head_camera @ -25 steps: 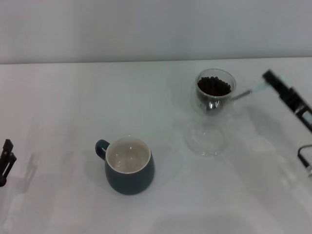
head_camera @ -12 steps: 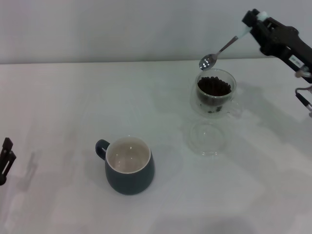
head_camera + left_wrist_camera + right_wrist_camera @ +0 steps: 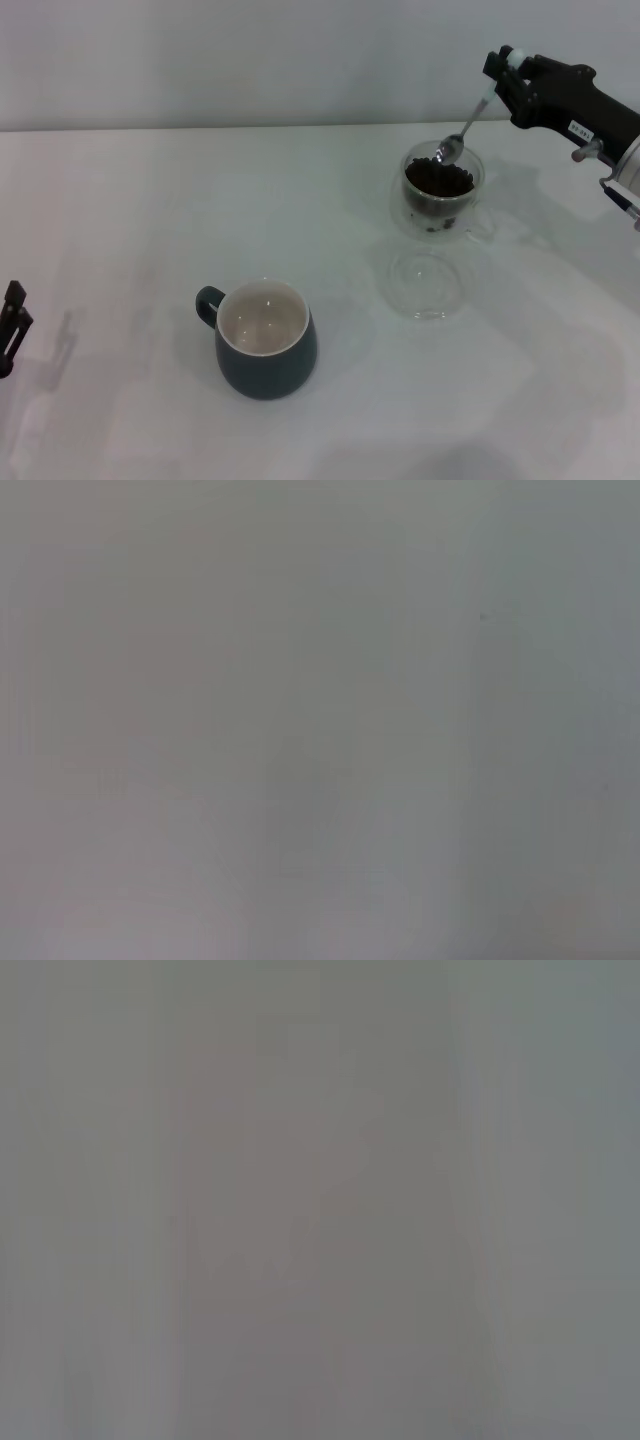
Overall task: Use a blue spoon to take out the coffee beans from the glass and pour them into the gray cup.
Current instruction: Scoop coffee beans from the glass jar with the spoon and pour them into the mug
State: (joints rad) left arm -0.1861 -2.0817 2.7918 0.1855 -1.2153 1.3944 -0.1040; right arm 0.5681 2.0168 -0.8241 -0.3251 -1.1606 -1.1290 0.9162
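On the white table the right gripper hangs above and to the right of the glass, its jaws clamped on the pale handle end of the blue spoon; the spoon slopes down and leftward from that grip, its shiny bowl at the rim of the glass, just over the coffee beans; whether the bowl touches the beans cannot be told; the beans fill the upper part of the glass as a dark heap, and no bean can be made out in the spoon; the glass stands upright toward the far right of the table, its clear handle turned to the right; just in front of it, nearer the robot, lies a flat clear round dish, close to the glass though whether they touch is unclear; the gray cup stands upright well apart from both, nearer the robot and to the left, its handle pointing left and its white inside bare; the left gripper sits low at the left edge of the head view, far from everything, and the state of its jaws cannot be told; both wrist views show only a featureless grey blur.
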